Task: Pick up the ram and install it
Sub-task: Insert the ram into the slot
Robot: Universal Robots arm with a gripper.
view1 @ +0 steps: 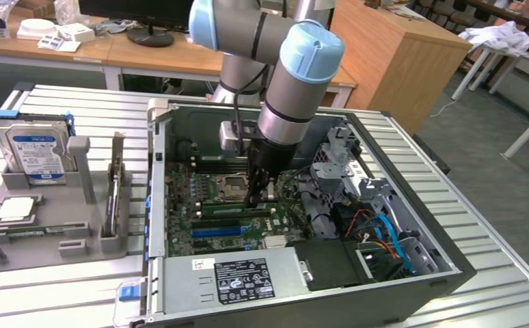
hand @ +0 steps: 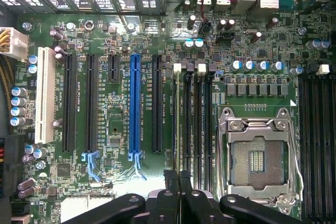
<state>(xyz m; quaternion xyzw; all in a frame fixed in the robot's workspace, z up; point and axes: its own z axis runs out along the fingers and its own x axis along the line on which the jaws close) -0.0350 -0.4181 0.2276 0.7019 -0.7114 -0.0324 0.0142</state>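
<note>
My gripper (view1: 260, 199) reaches down into the open computer case (view1: 160, 178), just above the motherboard beside the CPU socket (view1: 231, 184). Its two black fingers (hand: 170, 178) are pressed close together, shut on the ram (view1: 228, 212), a narrow green stick held on edge. In the wrist view my gripper (hand: 178, 174) sits over the memory slots between the black expansion slots and the socket (hand: 257, 156). The ram (hand: 175, 124) shows there as a thin line running along the slot nearest the expansion slots. Whether it is seated in the slot cannot be told.
A blue expansion slot (hand: 135, 103) and several black ones lie beside the memory slots. More memory slots (hand: 315, 145) run past the socket. A power supply (view1: 237, 277) and loose cables (view1: 383, 232) crowd the case. A grey holder (view1: 37, 225) carries a hard drive (view1: 37, 147).
</note>
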